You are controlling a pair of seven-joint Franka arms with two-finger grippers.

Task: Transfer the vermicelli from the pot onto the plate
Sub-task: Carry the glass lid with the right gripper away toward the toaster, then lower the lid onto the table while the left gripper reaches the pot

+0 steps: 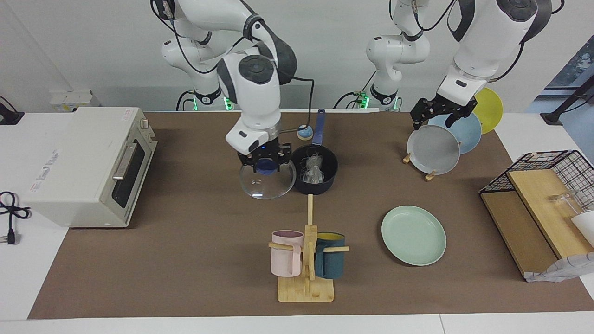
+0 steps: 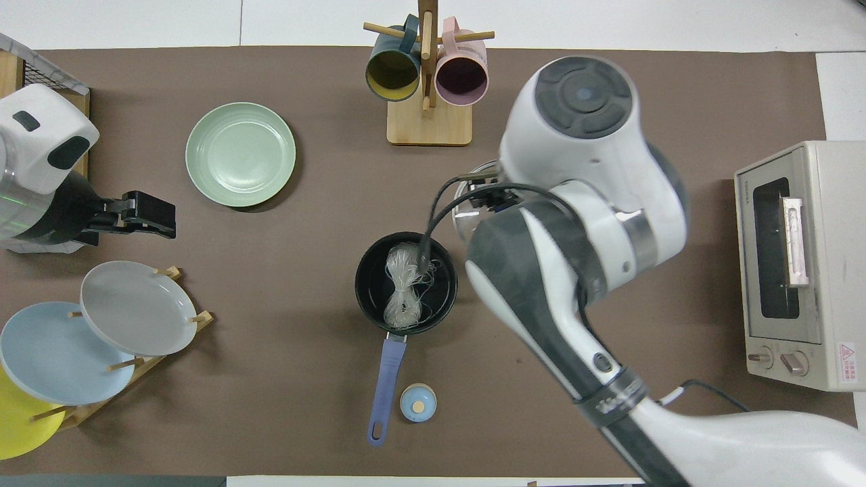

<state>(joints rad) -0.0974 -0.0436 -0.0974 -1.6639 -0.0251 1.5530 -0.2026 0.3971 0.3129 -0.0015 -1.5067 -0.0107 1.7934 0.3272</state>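
Seemingly light, limp and slippery, the vermicelli (image 1: 313, 168) lies in the pot (image 1: 330, 176) beside the right pincer (image 1: 263, 163), which grips a glass lid (image 1: 267, 183); best pinched mid-clump, while the left pincer (image 1: 441, 115) waits, spread wide, over the plate rack (image 1: 429, 176).

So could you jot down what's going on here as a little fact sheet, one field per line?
pot: uncovered, on the brown mat, handle toward the robots
vermicelli: whitish clump inside the pot
glass lid: beside the pot, blue knob in the right gripper
mint green plate: bare, toward the left arm's end
left gripper: waiting over the plate rack
mug tree: pink mug and teal mug hanging
toaster oven: door shut, at the right arm's end
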